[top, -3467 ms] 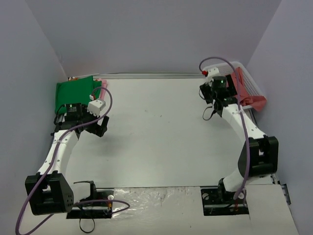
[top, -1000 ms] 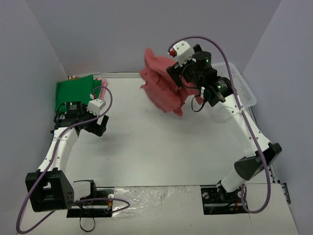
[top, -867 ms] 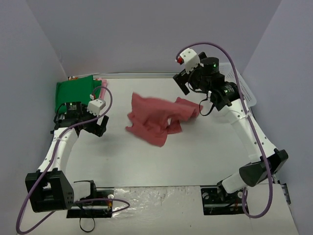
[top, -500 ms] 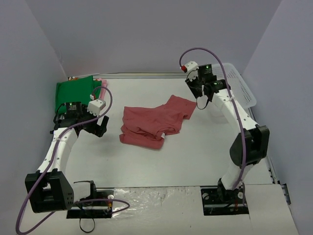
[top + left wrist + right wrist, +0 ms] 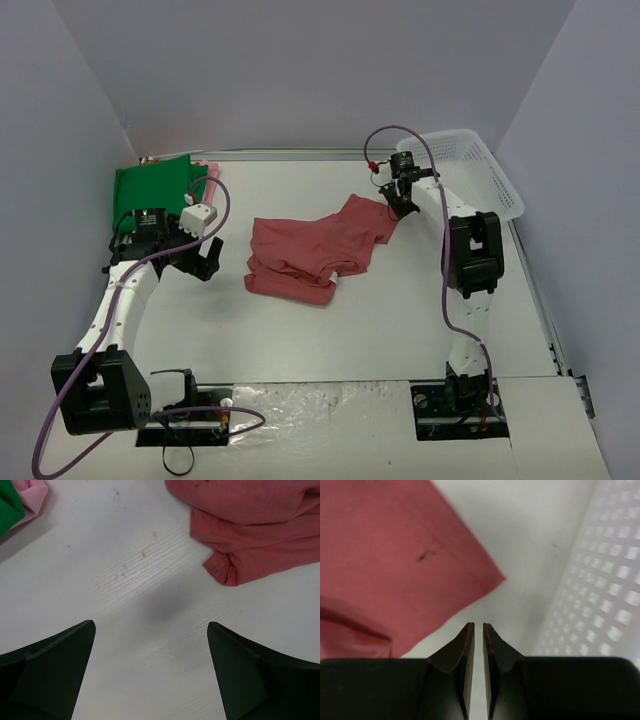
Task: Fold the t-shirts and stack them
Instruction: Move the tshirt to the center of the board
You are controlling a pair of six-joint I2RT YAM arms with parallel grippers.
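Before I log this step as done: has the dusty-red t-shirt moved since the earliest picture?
Yes. The dusty-red t-shirt moved left, out of the white mesh basket at the far right, and now lies crumpled on the table.

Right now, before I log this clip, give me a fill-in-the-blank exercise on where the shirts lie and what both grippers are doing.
The crumpled t-shirt lying between the arms is dusty-____.
Under the green t-shirt lies the bottom t-shirt, coloured pale ____.
The left gripper has its jaws ____.
The right gripper, jaws nearly together, grips ____.
Missing words: red; pink; open; nothing.
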